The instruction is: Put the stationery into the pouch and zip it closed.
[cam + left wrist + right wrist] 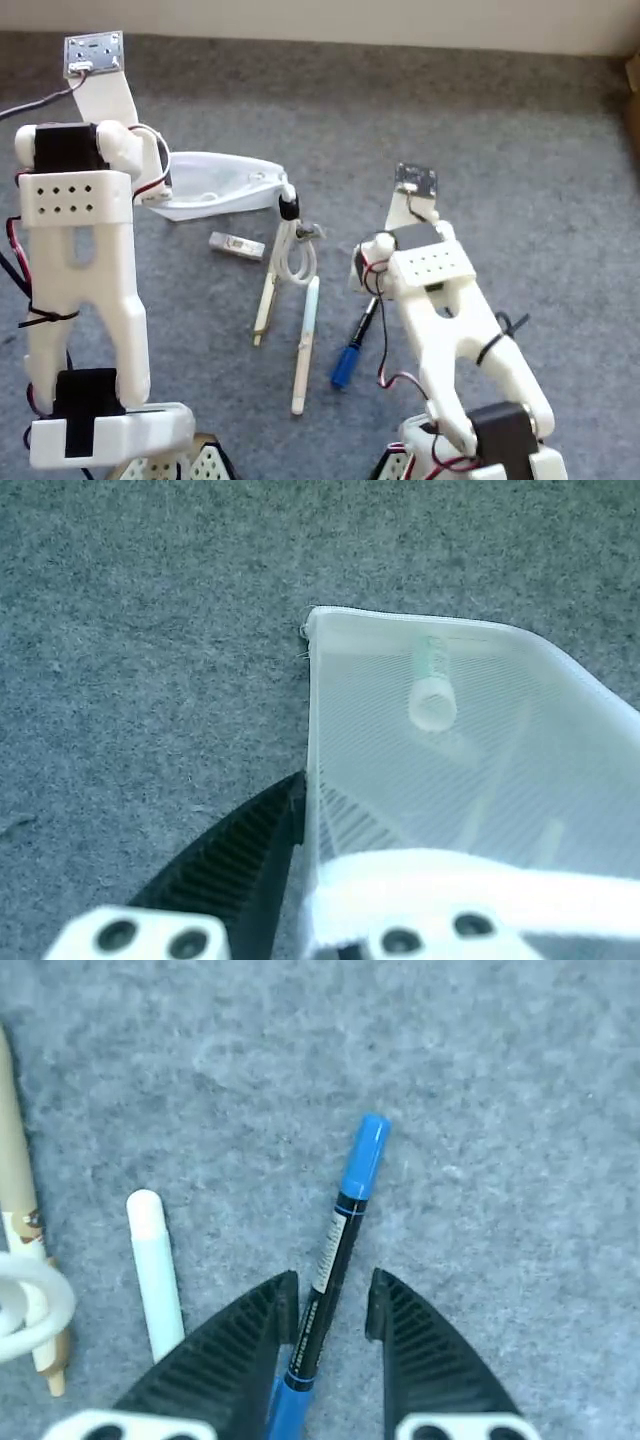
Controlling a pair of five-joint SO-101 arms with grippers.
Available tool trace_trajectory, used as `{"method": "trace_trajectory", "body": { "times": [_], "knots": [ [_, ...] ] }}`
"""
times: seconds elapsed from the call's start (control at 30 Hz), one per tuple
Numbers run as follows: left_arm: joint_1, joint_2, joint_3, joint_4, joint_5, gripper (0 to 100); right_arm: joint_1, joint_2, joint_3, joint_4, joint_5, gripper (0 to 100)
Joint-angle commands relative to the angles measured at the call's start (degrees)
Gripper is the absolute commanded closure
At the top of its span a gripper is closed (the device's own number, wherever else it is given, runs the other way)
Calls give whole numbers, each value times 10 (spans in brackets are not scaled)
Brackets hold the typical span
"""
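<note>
The pouch [215,185], of white mesh, is seen held up above the grey table [520,180] at the far left, just beside the left arm's head. In the left wrist view its edge is gripped by the left pincer [305,810], with the black finger [240,860] pressed against the mesh wall. A short white tube [432,695] is seen through the mesh, inside the pouch [450,770].

Nearer the arms, the rest of the stationery is spread on the table: a small grey piece [237,245], a looped white cord [298,258], a beige pen [265,300] and a white pen [305,345], all close together.

The blue marker [352,350] is placed just beside the white pen, under the right arm. In the right wrist view the right pincer [330,1295] is held open low over the table, and the marker [335,1250] lies between its fingers [245,1340], blue cap pointing away.
</note>
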Motion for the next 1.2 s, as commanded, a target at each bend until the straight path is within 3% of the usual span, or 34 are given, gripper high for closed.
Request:
{"method": "trace_trajectory", "body": {
  "times": [0.0, 0.57, 0.83, 1.03, 1.17],
  "knots": [
    [-9, -6, 4, -7, 4, 993, 7, 45, -74, -1, -7, 884],
    [-10, -6, 5, -7, 4, 993, 36, 252, -191, -1, -7, 885],
    [-23, -5, 5, -7, 4, 993, 36, 283, -196, 0, -4, 888],
    [-23, -5, 5, -7, 4, 993, 35, 281, -197, 0, -3, 997],
    [-22, -5, 5, -7, 4, 993, 35, 279, -198, 2, -3, 993]
  ]
}}
